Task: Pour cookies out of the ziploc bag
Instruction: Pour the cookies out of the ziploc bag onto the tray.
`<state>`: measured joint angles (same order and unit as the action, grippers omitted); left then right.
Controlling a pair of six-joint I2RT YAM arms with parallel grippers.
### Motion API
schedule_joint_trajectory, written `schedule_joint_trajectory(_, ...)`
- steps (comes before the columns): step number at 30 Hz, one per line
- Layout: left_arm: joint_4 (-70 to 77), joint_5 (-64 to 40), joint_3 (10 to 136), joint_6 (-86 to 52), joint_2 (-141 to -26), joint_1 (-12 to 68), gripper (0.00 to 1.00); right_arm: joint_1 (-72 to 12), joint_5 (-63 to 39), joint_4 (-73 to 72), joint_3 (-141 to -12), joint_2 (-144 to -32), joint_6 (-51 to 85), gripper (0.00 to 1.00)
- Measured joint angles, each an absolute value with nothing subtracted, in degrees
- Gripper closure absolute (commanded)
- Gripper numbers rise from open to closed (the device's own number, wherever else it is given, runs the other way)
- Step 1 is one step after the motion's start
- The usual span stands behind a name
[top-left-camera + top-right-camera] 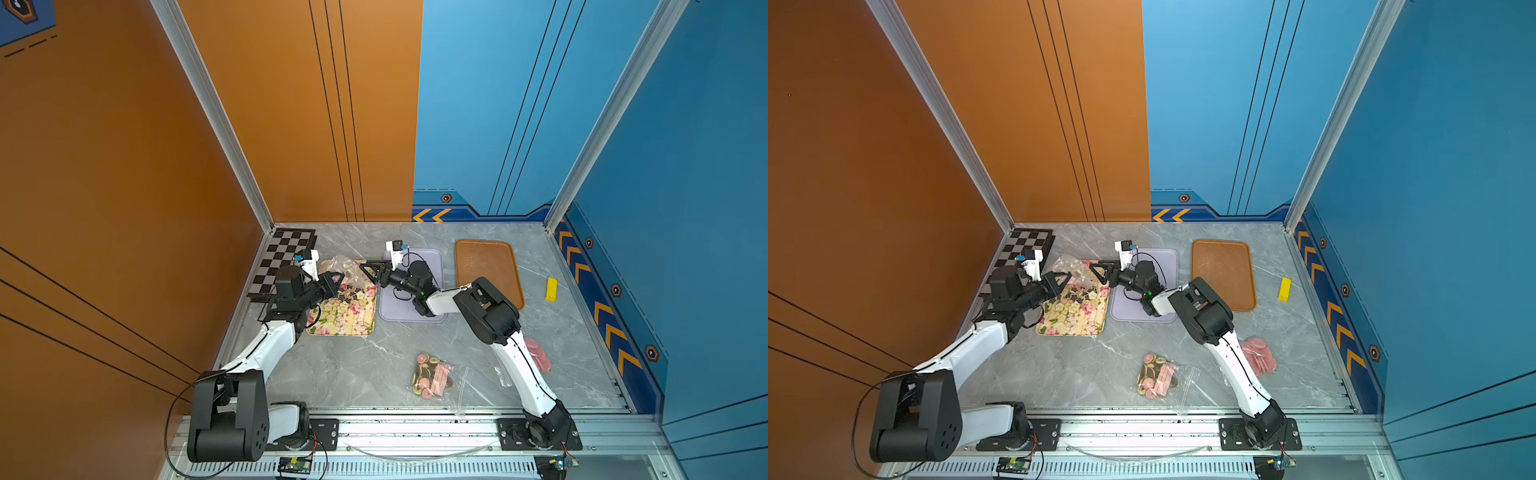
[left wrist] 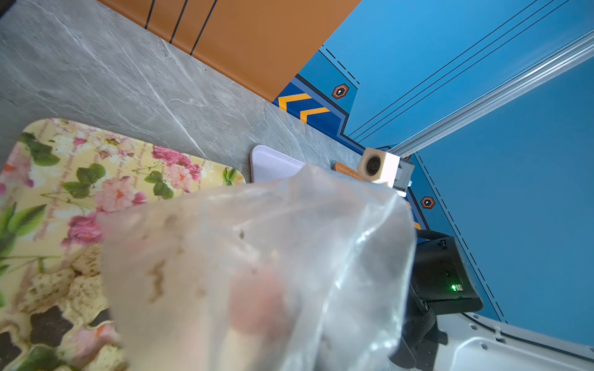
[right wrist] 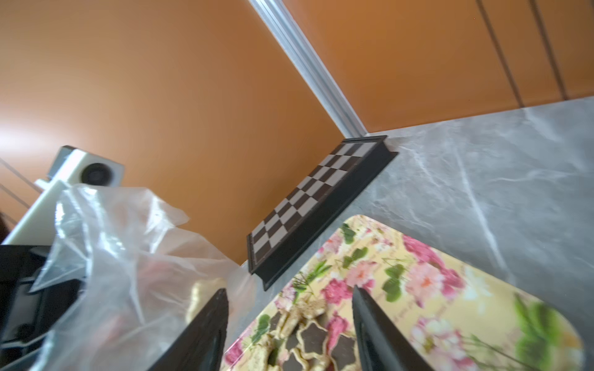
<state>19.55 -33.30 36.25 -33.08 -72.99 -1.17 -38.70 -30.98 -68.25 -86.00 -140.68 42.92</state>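
Ok, here's where I'm at. My left gripper [image 1: 338, 279] is clenched on the clear plastic ziploc bag [image 1: 341, 266] and holds it up over the far end of the yellow floral-print tray [image 1: 353, 322]. The right gripper [image 3: 288, 289] has its jaws apart with nothing between them. It's moving right beside the bag, and I can't tell whether one finger brushes the plastic.

A bunch of dark brown and tan star-shaped cookies [image 1: 349, 296] lie on the floral tray under the bag. In the left wrist view there's a blurry pinkish lump inside the bag [image 2: 257, 257], so I reckon it isn't empty. No idea how many are left in there.

Stuff that worries me:

- Only one gripper holds the bag and the film is floppy. It could fold over the opening and trap whatever is left. I can't even see which way the mouth faces.
- The bag hangs near the tray edge that's next to the lilac rectangular tray [image 1: 388, 309]. A hard tip or shake could bounce cookies over the rim onto that tray or onto the grey marble-look table [image 1: 374, 365].
- The right fingers are close enough to snag loose plastic and tug the bag sideways.
- If the left pinch slips, the whole bag drops onto the pile.
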Motion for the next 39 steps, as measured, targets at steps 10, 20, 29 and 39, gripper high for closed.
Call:
schedule_joint_trajectory(10, 19.7, -34.8, 36.3, -32.3, -74.0, -1.8, 1.00, -41.3, -38.0, -68.5, -90.0, -140.8, 42.7, 0.27)
schedule_joint_trajectory(20, 19.5, -34.7, 36.5, -32.3, -74.8, -2.3, 1.00, -42.9, -40.6, -64.0, -91.7, -140.8, 39.5, 0.29)
schedule_joint_trajectory(29, 19.4, -33.3, 36.5, -32.3, -76.3, -1.3, 1.00, -42.8, -40.6, -63.6, -91.7, -140.8, 37.7, 0.64)
schedule_joint_trajectory(39, 19.3, -31.3, 36.5, -32.3, -77.1, -1.0, 1.00, -42.5, -40.1, -63.4, -91.3, -140.8, 37.3, 1.00)
